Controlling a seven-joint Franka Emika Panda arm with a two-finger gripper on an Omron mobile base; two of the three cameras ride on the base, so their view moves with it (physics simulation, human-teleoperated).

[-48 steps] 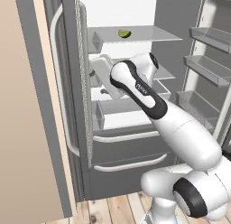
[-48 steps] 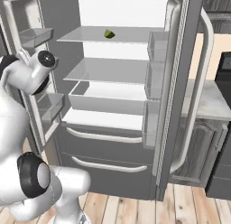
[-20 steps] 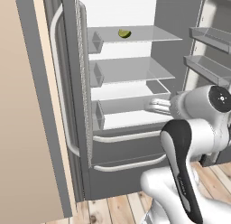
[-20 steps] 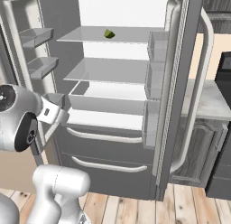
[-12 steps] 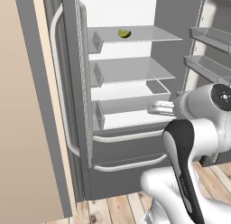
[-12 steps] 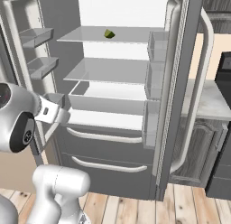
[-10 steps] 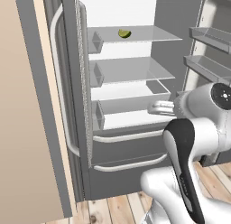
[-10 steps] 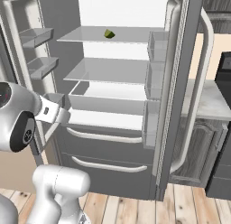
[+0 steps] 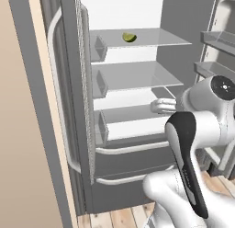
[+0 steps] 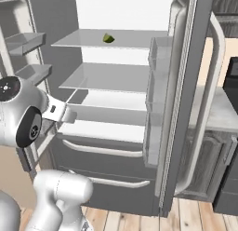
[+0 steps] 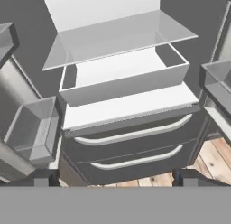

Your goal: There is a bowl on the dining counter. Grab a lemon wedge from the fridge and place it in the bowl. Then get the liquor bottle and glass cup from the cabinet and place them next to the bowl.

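Fridge (image 9: 133,80) open, both doors swung wide, white shelves bare except one item. Lemon wedge (image 9: 129,37) on top glass shelf (image 10: 116,39), near middle and toward back; also seen in right base view (image 10: 108,37), lying flat, free on all sides. Gripper (image 9: 161,105) down at crisper-drawer (image 11: 122,83) height, well below wedge, pointing into fridge. Jaws spread fully wide, empty, fingertips (image 11: 45,177) apart at bottom of hand view. Looks along gripper at lower shelves, crisper and two bottom drawers (image 11: 131,146); wedge above that framing.

Handling guess: very light, small, soft and squashy, rind firmer than flesh. Likely slick on cut faces, prone to squirting out under hard pinch. Curved rind may rock or slide on smooth glass when nudged. Best hold probably across thick middle, pads on the two broad sides, gentle closing only. Thin tips a poor choice. Exact lie of the cut faces too small to tell. Needs big lift first, then level reach in under fridge ceiling. Risk: pushing wedge back along shelf before jaws close.
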